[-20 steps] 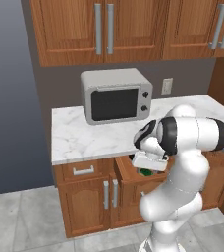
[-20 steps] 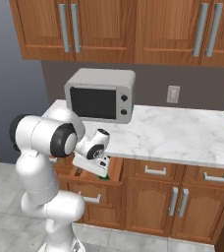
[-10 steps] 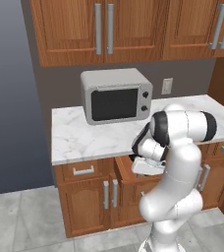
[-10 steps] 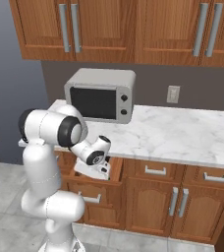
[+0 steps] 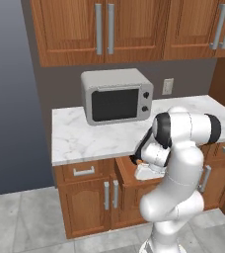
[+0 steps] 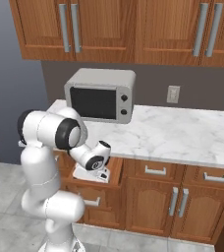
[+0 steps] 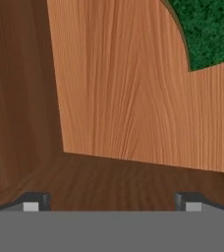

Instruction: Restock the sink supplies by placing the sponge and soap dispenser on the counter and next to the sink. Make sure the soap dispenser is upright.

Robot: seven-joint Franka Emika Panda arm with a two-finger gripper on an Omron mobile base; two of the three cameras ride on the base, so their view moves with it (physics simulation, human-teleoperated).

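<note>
Sponge point(image 7: 210, 29): a green, rough-textured patch at the upper right of my hand view, lying on the wooden floor of the open drawer point(image 7: 124, 88); part of it runs past the frame edge. My jaws point(image 7: 112, 201) stand wide apart, the two dark tips low in that view with nothing between them, pointed down at bare drawer wood, well short of the sponge.

Left base view: my hand is lowered into the pulled-out drawer point(image 5: 127, 170) just under the worktop point(image 5: 85, 138) edge; a small orange spot shows beside my wrist, too small to identify. Right base view: same drawer point(image 6: 111, 172) seen from the other side, my hand over it; my forearm hides the contents.

Behind, on the marble worktop, a grey microwave point(image 5: 117, 96) with dark door and two knobs; no lettering readable. Wall outlet point(image 5: 168, 86) to its right, wooden cabinets point(image 5: 109, 27) above.
</note>
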